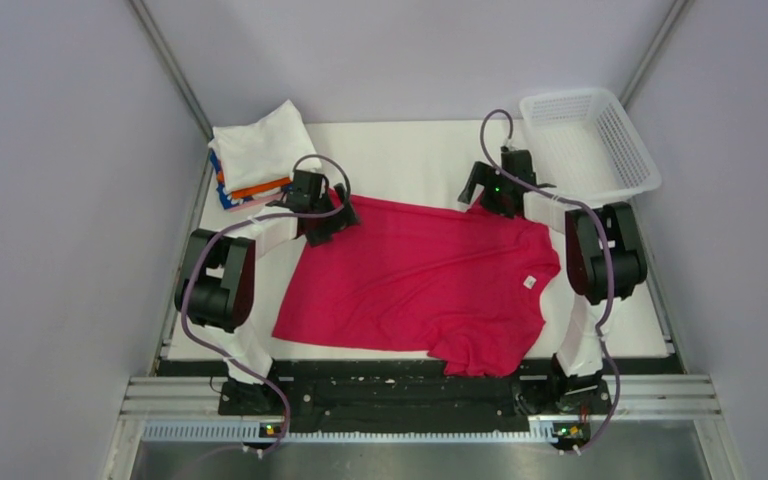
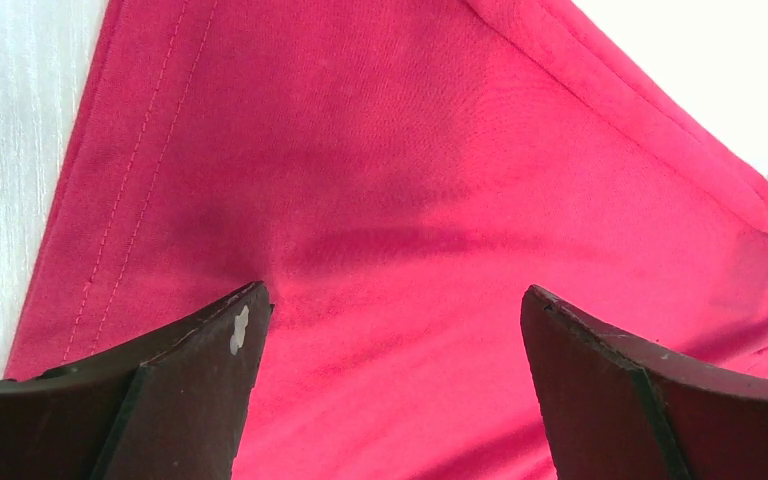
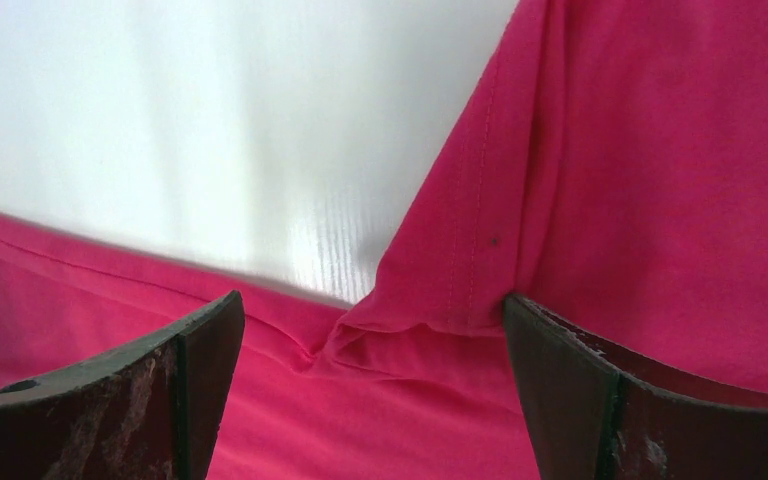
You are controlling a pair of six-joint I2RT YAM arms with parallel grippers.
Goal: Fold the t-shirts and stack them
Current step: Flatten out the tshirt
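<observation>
A: Any writing we can read?
B: None. At far left we see the stack (image 1: 255, 160) of folded shirts, white on top, no print showing. The shirt (image 1: 420, 280) is plain crimson, and its white tag (image 1: 529, 282) is too small to read.
A: How does the shirt lie?
B: Flat on the table (image 1: 400, 160), long axis left to right. The hem is toward the left, the neck and tag toward the right. One sleeve points to the far side, the other to the near edge.
A: And our grippers?
B: The left gripper (image 1: 330, 222) is over the hem's far corner, fingers spread, cloth under the gap. The right gripper (image 1: 482, 195) is over the far sleeve, fingers also apart, a sleeve fold between them. We cannot tell if either touches the cloth. The basket (image 1: 590, 140) stands far right.
</observation>
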